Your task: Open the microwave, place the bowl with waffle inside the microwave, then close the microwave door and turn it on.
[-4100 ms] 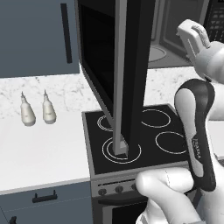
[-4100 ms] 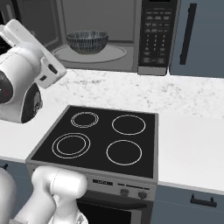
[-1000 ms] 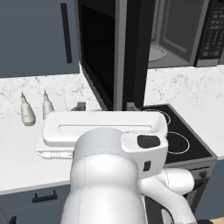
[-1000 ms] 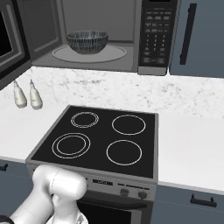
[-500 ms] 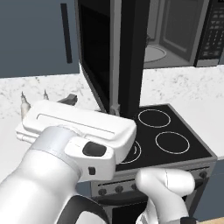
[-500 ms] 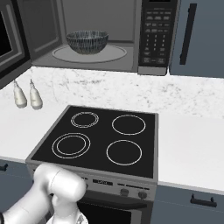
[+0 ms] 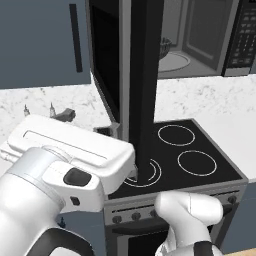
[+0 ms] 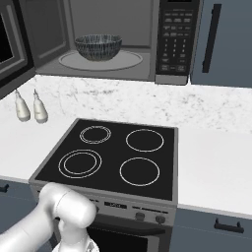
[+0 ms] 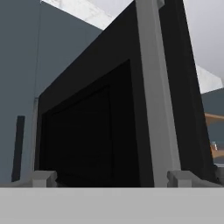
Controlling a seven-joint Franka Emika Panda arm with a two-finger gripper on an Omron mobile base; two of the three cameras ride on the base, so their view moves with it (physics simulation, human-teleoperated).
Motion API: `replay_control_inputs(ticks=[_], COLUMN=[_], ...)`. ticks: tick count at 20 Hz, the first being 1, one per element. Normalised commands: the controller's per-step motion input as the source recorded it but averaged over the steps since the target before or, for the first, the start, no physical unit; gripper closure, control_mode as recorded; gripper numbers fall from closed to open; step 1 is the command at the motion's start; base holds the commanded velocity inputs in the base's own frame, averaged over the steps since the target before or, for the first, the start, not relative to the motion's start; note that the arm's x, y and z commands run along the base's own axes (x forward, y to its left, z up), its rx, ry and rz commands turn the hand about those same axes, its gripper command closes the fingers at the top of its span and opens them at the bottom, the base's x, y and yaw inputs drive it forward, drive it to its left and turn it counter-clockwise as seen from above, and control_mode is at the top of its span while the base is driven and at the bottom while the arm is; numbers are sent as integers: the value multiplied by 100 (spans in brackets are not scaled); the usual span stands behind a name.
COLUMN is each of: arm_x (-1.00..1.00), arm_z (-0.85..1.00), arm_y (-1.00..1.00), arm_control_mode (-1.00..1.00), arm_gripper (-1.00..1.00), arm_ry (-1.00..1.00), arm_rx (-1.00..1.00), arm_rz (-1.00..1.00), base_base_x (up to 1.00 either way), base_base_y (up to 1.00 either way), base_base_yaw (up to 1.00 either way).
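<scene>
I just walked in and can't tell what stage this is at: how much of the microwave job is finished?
Done: the microwave door stands wide open, and the bowl sits on the turntable inside the microwave. In hand: the open, empty gripper faces the outer side of the door, probably to push it shut. Left: closing the door and pressing the button panel.

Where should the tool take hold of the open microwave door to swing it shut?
Probably the microwave door at its free grey edge, coming from its outer face: it stands swung wide out, and the open tool faces it.
</scene>
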Motion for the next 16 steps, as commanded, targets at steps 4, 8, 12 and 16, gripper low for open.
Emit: replay_control_inputs(ticks=[4, 8, 12, 16], arm_x=[57, 66, 9, 0], arm_z=[0, -7, -14, -6], arm_y=[0, -3, -66, -83], arm_control_mode=[-100, -100, -100, -100], arm_gripper=[-100, -100, -100, -100], arm_ry=[0, 0, -2, -2], arm_rx=[0, 0, 1, 1], arm_rz=[0, -1, 2, 0], base_base_x=[0, 0, 0, 0], base_base_y=[0, 0, 0, 0], base_base_yaw=[0, 0, 0, 0])
